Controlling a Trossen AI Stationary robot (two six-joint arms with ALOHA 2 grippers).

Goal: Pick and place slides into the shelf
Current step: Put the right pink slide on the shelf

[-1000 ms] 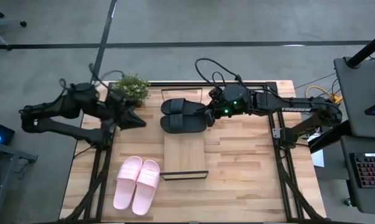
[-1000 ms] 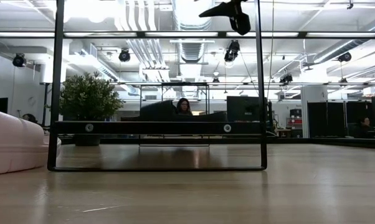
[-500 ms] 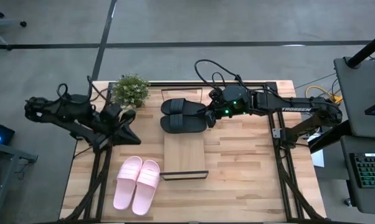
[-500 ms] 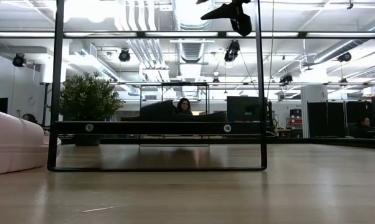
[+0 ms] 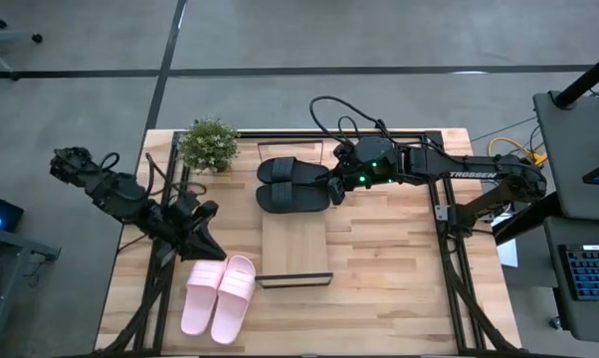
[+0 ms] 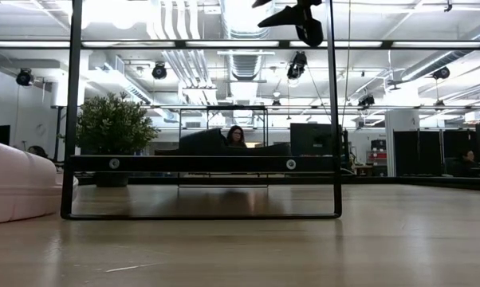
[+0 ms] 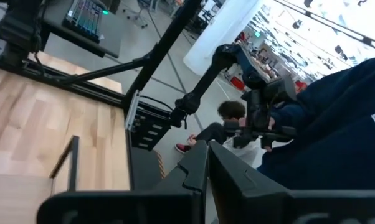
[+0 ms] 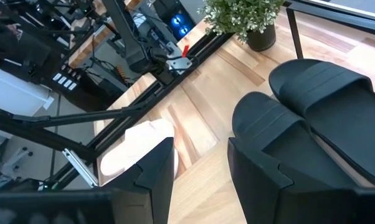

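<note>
From above, the wooden table (image 5: pixel 399 288) carries the light-wood shelf (image 5: pixel 296 247) at its middle, with the black slides (image 5: pixel 293 185) lying side by side across the shelf's far end and the pink slides (image 5: pixel 219 294) paired on the tabletop near the front left. The right gripper (image 5: pixel 334 187) hangs just beside the black pair, its wrist view showing the fingers (image 8: pixel 256 171) parted and empty. The left gripper (image 5: pixel 202 242) hangs high by the pink slides' far ends, its fingers (image 7: pixel 197 171) pressed together with nothing between them, while only the low view shows the potted plant (image 6: pixel 112 127) upright behind the shelf's dark frame.
</note>
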